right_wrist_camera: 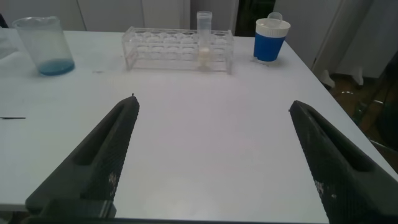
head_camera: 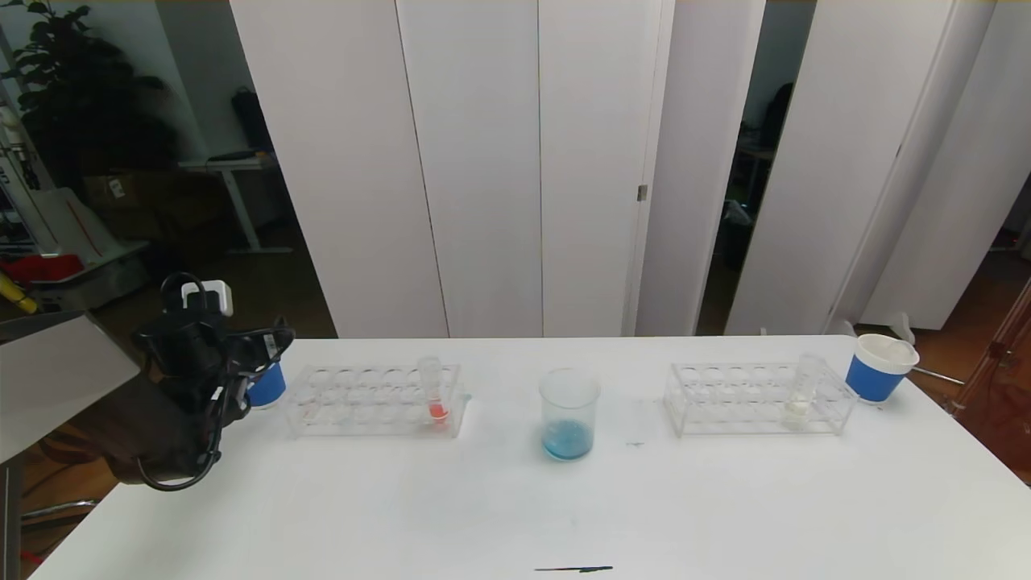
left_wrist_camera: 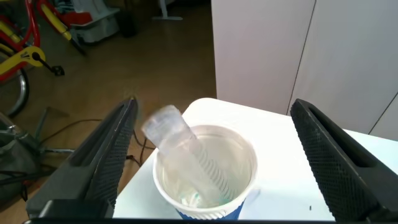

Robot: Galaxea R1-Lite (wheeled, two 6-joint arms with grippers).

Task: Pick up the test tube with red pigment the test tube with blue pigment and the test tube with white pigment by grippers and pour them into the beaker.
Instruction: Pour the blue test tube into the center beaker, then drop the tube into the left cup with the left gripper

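The left claw (left_wrist_camera: 211, 155) hangs above the blue paper cup with a white rim (left_wrist_camera: 205, 180) at the far left corner of the white table (head_camera: 515, 499). Its two dark fingers (left_wrist_camera: 102, 162) stand wide apart, one on each side of the cup, and they hold nothing. Inside this cup a clear, empty-looking tube (left_wrist_camera: 186, 155) leans tilted against the rim; it may be the test tube with blue pigment, but I cannot tell for sure.

The clear cylindrical beaker with a flared rim (head_camera: 569, 413) stands in the middle of the table, between the two racks, and a layer of cyan-blue liquid lies at its bottom.

To the left of the beaker is a clear plastic rack (head_camera: 374, 400). At its right end one slim clear tube with orange-red liquid at the bottom (head_camera: 434, 391) stands upright.

To the right of the beaker is a second clear plastic rack (head_camera: 757, 399). The test tube with white pigment (head_camera: 801, 392), a slim clear tube with pale cream liquid at the bottom, stands upright near the right end of this rack. Just beyond it, at the far right of the table, is a second blue paper cup with a white rim (head_camera: 878, 368).

The right claw (right_wrist_camera: 211, 155) is low over the near right part of the table, wide open and empty, well apart from the right rack.
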